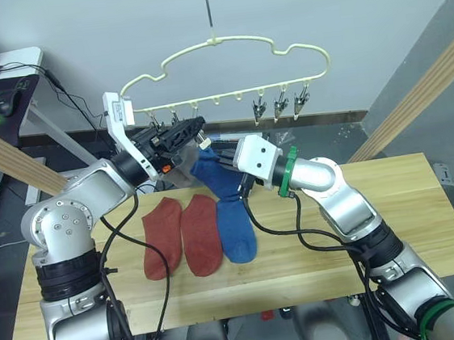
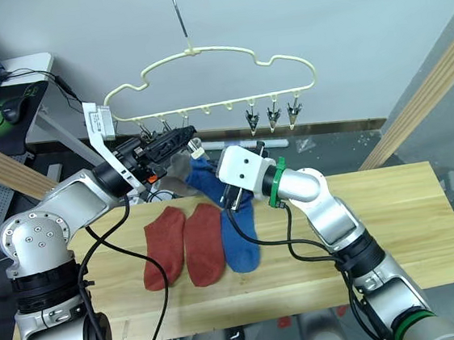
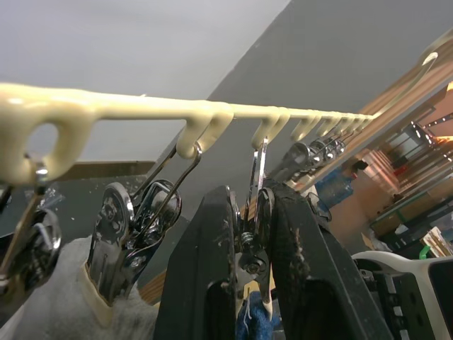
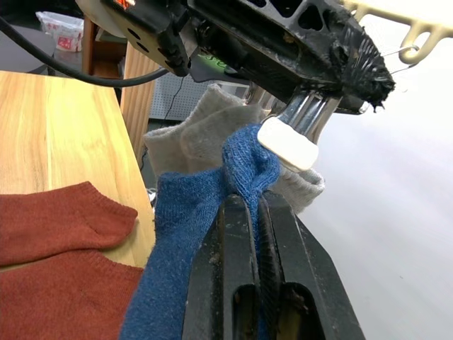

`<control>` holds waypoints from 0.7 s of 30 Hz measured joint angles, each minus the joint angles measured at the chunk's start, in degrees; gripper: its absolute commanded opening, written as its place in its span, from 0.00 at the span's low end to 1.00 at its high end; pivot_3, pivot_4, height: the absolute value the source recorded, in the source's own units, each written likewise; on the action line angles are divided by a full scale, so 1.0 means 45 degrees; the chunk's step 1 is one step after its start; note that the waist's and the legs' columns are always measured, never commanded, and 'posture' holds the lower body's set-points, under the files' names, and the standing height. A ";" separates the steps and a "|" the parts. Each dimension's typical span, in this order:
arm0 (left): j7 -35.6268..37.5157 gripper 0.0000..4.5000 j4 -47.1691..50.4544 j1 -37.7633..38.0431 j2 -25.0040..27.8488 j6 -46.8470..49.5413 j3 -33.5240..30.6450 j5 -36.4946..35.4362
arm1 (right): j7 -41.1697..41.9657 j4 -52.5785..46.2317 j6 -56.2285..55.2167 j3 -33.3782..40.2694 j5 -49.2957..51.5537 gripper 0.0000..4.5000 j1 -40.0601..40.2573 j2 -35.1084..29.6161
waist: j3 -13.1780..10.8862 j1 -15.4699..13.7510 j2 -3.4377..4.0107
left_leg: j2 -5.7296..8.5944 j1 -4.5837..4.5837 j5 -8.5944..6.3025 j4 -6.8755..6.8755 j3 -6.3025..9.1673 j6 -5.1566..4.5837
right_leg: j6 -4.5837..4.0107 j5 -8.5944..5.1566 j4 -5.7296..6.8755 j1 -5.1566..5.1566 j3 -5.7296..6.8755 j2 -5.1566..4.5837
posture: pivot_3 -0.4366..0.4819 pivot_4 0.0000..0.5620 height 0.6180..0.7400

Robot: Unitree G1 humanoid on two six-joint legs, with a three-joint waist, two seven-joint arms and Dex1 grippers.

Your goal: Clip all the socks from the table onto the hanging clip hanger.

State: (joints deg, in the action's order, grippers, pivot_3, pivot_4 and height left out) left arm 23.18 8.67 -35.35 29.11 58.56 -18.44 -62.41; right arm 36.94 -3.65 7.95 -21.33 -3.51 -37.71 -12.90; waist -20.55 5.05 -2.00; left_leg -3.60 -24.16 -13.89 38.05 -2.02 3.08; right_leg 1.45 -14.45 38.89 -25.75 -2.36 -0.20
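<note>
The pale-yellow clip hanger (image 1: 222, 45) hangs above the table's (image 1: 393, 201) far edge. My left gripper (image 1: 197, 128) is raised to its bar and shut on a metal clip (image 3: 256, 237), squeezing it. My right gripper (image 1: 215, 151) is shut on the cuff of a blue sock (image 1: 208, 174), held right under that clip's white tip (image 4: 287, 144). A grey sock (image 3: 56, 312) hangs from the neighbouring clip, partly hidden behind the arms. Two rust-red socks (image 1: 163, 238) (image 1: 201, 236) and another blue sock (image 1: 236, 232) lie side by side on the table.
Three bare clips (image 1: 280, 106) hang at the hanger's right end. Thick wooden poles slant at the left (image 1: 6, 157) and right (image 1: 421, 89). A desk with a laptop and mouse (image 1: 8, 99) stands at the back left.
</note>
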 measured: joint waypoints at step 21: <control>0.0325 0.24 0.0001 0.0057 0.0282 0.0051 0.0017 -0.0114 | -0.0080 0.0555 0.0014 0.0448 0.0052 0.00 -0.0400 0.0472 | 0.0001 0.0003 -0.0002 | 0.0001 0.0000 0.0000 0.0004 0.0001 0.0000 | -0.0002 0.0001 0.0011 -0.0001 0.0002 -0.0004 | 0.25 0.60 0.96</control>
State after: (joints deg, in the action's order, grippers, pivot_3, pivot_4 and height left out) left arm 24.65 8.68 -35.10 30.38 58.78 -18.36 -62.92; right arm 36.58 -1.15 8.01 -19.31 -3.28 -39.51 -10.78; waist -20.54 5.06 -2.00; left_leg -3.59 -24.16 -13.88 38.07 -2.01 3.08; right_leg 1.44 -14.45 38.94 -25.75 -2.35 -0.22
